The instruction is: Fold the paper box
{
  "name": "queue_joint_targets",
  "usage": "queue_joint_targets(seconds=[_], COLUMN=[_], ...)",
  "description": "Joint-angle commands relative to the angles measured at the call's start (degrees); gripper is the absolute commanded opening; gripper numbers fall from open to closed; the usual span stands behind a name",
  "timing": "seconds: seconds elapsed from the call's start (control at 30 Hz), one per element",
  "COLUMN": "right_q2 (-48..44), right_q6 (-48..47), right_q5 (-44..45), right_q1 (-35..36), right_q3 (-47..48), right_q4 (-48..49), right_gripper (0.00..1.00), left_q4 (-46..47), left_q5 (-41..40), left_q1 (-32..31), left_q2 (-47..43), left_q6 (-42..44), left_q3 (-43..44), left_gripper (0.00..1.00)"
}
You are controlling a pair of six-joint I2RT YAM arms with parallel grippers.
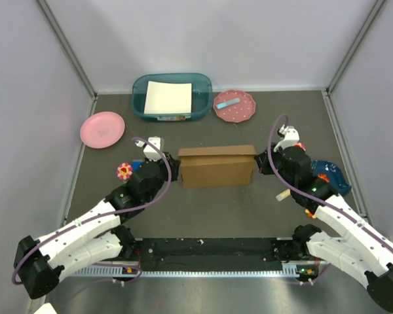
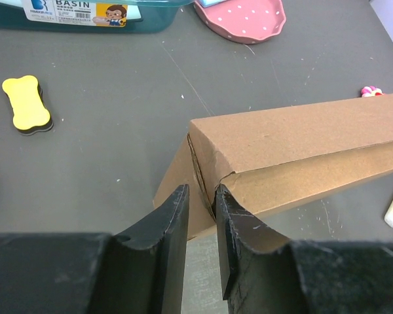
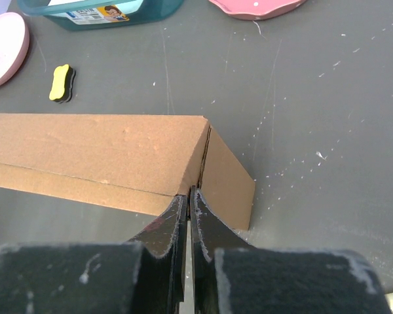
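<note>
Plain brown corrugated cardboard paper box (image 1: 217, 167) (image 2: 301, 144) (image 3: 98, 150): sitting mid-table between the two arms, long side running left to right, top folded over, end faces slanting outward toward the table.
Black left gripper (image 1: 175, 169) (image 2: 200, 193): meeting the box's left end, fingers (image 2: 173, 222) narrowly parted astride the flap edge; pinching or not, cannot tell.
Black right gripper (image 1: 259, 160) (image 3: 190, 193): touching the right end seam, fingers pressing nearly together, nothing visibly lying between.
Dark grey table (image 1: 216, 209): carrying everything.
Teal plastic bin (image 1: 139, 98): standing at the far edge, holding a white sheet (image 1: 168, 97).
Dotted pink plate (image 1: 243, 111): sitting just right of the bin.
Plain pink plate (image 1: 102, 129): lying far left.
Yellow bone-shaped sponge (image 2: 26, 103) (image 3: 62, 83): lying on the table, well apart from the box.
</note>
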Motion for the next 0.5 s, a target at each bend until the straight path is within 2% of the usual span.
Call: queue_joint_targets(seconds=[0.0,0.27,0.47], right_q2=[1.6,1.6,1.6], right_q6=[0.04,0.13,-0.05], right_q5=[0.48,0.48,0.48], right_q1=[0.53,0.53,0.45], right_q3=[-0.05,0.12,0.21], right_q4=[-7.62,-7.7,-7.7], right_gripper=[0.0,0.0,0.0], left_q4=[-0.17,-1.49,-1.4], left_q5=[0.19,1.33,1.77], left_q1=[0.38,1.0,1.44], left_q2=[-0.2,-0.37,0.59], left_q6=[1.15,1.67,1.94], left_q3=[3.48,6.03,5.59], left_gripper=[0.29,0.36,0.31])
